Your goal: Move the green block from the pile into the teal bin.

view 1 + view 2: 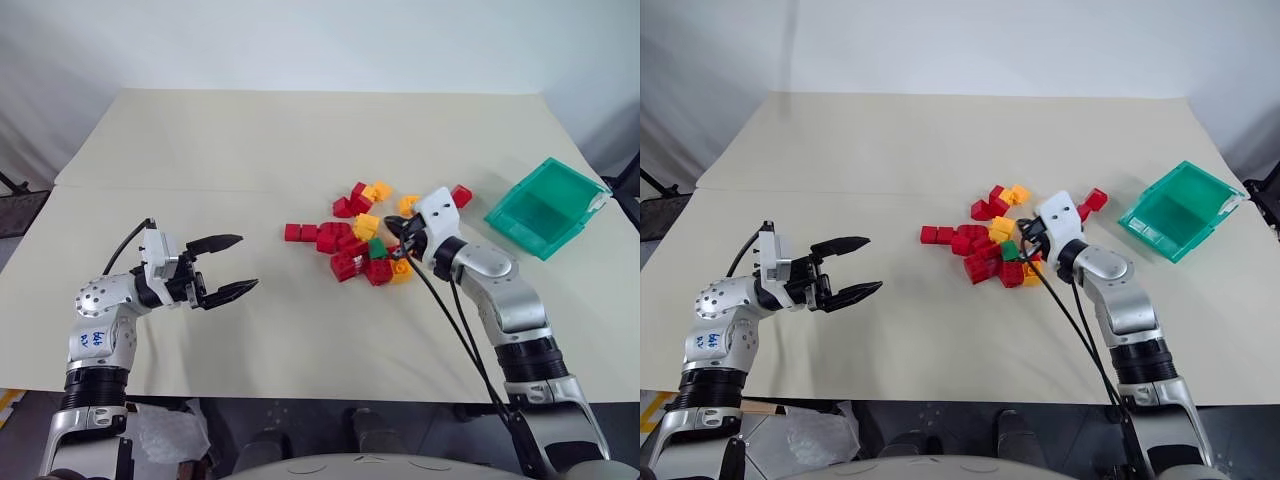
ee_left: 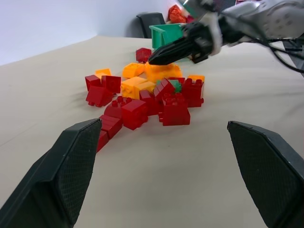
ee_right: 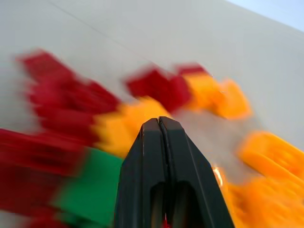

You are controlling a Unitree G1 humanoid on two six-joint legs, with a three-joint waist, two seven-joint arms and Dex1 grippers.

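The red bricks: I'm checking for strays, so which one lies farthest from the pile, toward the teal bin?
The lone red brick on the pile's bin-side edge, sitting apart, closest to the teal bin.

The pile (image 1: 360,232) is mostly red studded bricks with a handful of yellow-orange ones mixed in — and one dark green block (image 1: 377,249) sitting in the middle of it. The worktop (image 1: 250,150) is plain pale beige. Teal bin (image 1: 546,208) is a see-through teal-green. Both hands have black fingers with a fine cross-hatched texture on the pads (image 2: 76,161) — white and silver casings behind them.
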